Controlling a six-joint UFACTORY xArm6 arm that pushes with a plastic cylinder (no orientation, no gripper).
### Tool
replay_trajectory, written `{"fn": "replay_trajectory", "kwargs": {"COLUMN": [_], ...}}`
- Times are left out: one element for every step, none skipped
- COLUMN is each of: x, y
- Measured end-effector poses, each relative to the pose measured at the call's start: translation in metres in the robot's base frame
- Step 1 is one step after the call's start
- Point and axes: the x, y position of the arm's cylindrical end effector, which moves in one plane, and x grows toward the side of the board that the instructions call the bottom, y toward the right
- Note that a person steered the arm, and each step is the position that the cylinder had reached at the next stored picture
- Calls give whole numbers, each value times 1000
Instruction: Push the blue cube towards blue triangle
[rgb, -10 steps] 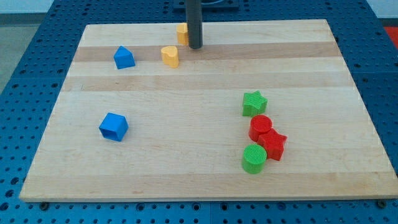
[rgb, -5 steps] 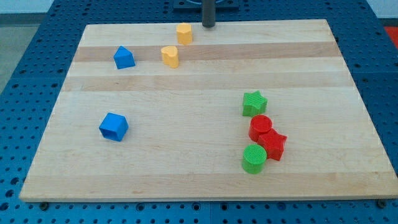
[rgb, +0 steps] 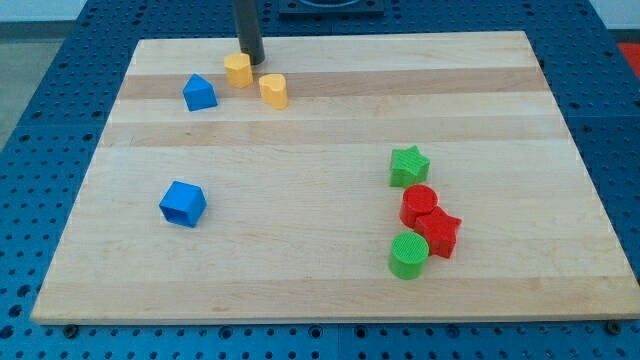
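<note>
The blue cube (rgb: 183, 203) lies at the view's left on the wooden board (rgb: 320, 140). The blue triangle (rgb: 199, 92) lies above it, near the view's top left. My tip (rgb: 250, 62) is at the view's top edge of the board, far from the blue cube. It touches or nearly touches the upper right side of a yellow block (rgb: 238, 70), to the right of the blue triangle.
A second yellow block (rgb: 273, 90) lies just right of the first. At the view's right stand a green star (rgb: 409, 165), a red cylinder (rgb: 419, 205), a red star (rgb: 440, 232) and a green cylinder (rgb: 408, 255), close together.
My tip moved up and right off the board's top edge, then swung left. The yellow block near the top edge has slid left and down, closer to the blue triangle.
</note>
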Motion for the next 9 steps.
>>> {"fn": "replay_trajectory", "kwargs": {"x": [8, 11, 11, 11, 12, 15, 12, -7, -28], "y": [-11, -15, -15, -19, -22, -24, -24, -22, 7]}}
